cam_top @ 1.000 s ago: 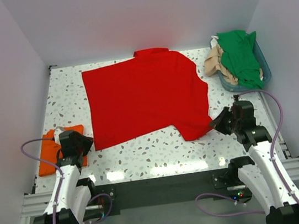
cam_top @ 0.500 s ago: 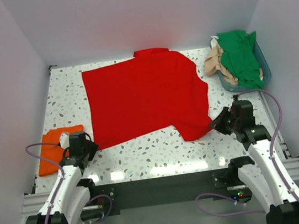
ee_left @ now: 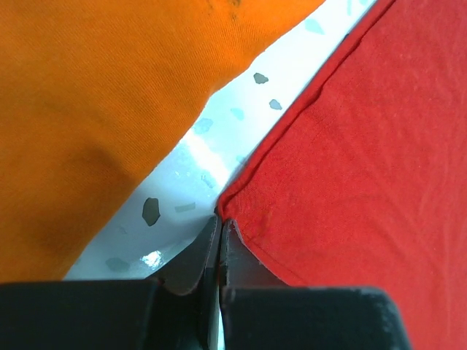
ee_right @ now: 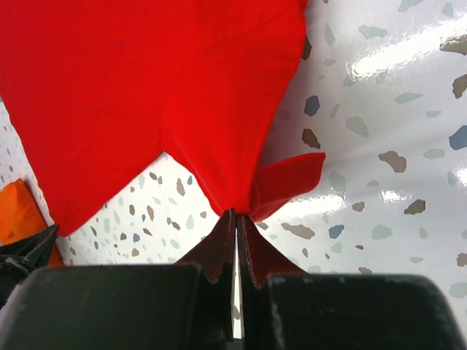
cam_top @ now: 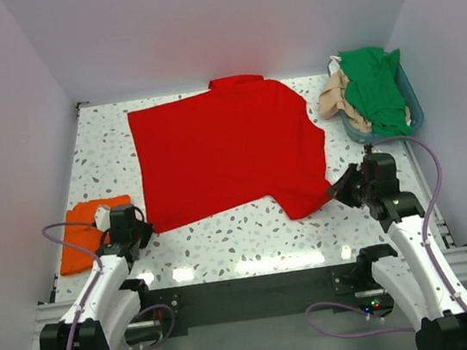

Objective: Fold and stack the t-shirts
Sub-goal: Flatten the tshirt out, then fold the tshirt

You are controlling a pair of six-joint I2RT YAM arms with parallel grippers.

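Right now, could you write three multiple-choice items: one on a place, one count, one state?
1. Where lies the folded orange cloth t-shirt? A far right; B near left; C inside the basket.
2. How many t-shirts show in the teal plastic basket? A none; B four; C two.
3. The right gripper is: A shut on the large red cloth t-shirt; B wide open; C holding the basket.
Key: B, it sits by the near left edge; C, a green t-shirt and a tan t-shirt; A, red cloth bunches between its closed fingers.
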